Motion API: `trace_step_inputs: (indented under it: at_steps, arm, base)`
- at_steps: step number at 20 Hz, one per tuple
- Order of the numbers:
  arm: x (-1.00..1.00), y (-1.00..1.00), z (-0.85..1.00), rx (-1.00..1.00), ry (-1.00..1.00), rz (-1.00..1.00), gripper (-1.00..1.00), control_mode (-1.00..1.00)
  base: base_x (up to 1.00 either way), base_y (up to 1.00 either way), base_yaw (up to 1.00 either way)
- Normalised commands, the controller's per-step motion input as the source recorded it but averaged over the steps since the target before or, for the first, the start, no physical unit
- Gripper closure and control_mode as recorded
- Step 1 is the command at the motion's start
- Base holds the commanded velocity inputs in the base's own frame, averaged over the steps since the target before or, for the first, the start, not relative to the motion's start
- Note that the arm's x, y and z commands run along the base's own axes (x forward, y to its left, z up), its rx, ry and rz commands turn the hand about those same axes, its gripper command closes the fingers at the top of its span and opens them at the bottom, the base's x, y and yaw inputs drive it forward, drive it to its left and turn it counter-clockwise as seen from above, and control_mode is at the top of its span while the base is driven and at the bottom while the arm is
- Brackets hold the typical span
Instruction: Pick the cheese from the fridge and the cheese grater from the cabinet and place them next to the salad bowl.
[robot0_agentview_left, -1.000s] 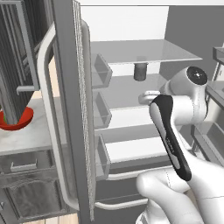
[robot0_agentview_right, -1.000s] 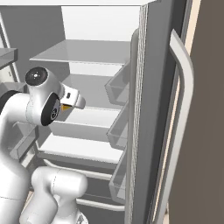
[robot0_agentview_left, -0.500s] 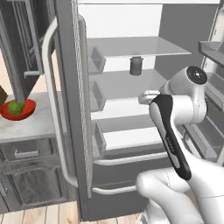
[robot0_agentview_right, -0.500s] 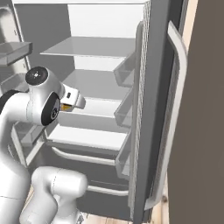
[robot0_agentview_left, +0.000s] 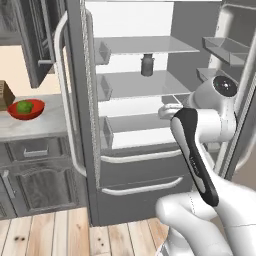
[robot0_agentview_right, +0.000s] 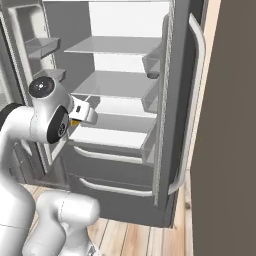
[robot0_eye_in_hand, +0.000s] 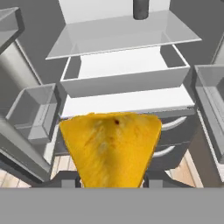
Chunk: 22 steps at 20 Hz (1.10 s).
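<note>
— Holding the cheese (robot0_eye_in_hand: 109, 146), are we? Where do we see it?

— Yes. In the hand view we see the yellow-orange wedge standing between our fingers (robot0_eye_in_hand: 151, 178), point down, wide edge up. The fingers are clenched on its sides. In the right base view we catch a small yellow patch (robot0_agentview_right: 75, 122) just under the white hand, in front of the fridge (robot0_agentview_right: 120, 80).

— And where is the gripper (robot0_agentview_right: 81, 116) itself?

— We have it just outside the open fridge, level with the lower shelves and above the two pale drawer handles. In the left base view the hand pokes out to the left of our upper arm, before the white drawer.

— What else do we see inside?

— A small dark jar (robot0_agentview_left: 147, 65) stands on a middle shelf, well above the cheese. Both doors stand wide open, with bins on their inner sides.

— And the salad bowl (robot0_agentview_left: 26, 109)?

— We see it far to the left on the table (robot0_agentview_left: 35, 127), red with the green lettuce in it, a wooden knife block (robot0_agentview_left: 5, 95) just beside it. It is well apart from the cheese.
</note>
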Motion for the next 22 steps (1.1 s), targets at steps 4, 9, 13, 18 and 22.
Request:
trace_step_inputs:
  at_steps: [4, 9, 13, 18, 22]
  arm:
    - [0.0, 0.0, 0.0, 0.0, 0.0, 0.0, 1.0, 1.0]
    - [0.0, 0.0, 0.0, 0.0, 0.0, 0.0, 1.0, 1.0]
    - [0.0, 0.0, 0.0, 0.0, 0.0, 0.0, 1.0, 1.0]
    - [0.0, 0.0, 0.0, 0.0, 0.0, 0.0, 1.0, 1.0]
    - [0.0, 0.0, 0.0, 0.0, 0.0, 0.0, 1.0, 1.0]
  base:
    - [-0.68, 0.0, 0.0]
    - [-0.65, 0.0, 0.03]
    - [-0.46, 0.0, 0.08]
    - [-0.28, 0.0, 0.43]
    - [-0.28, 0.0, 0.82]
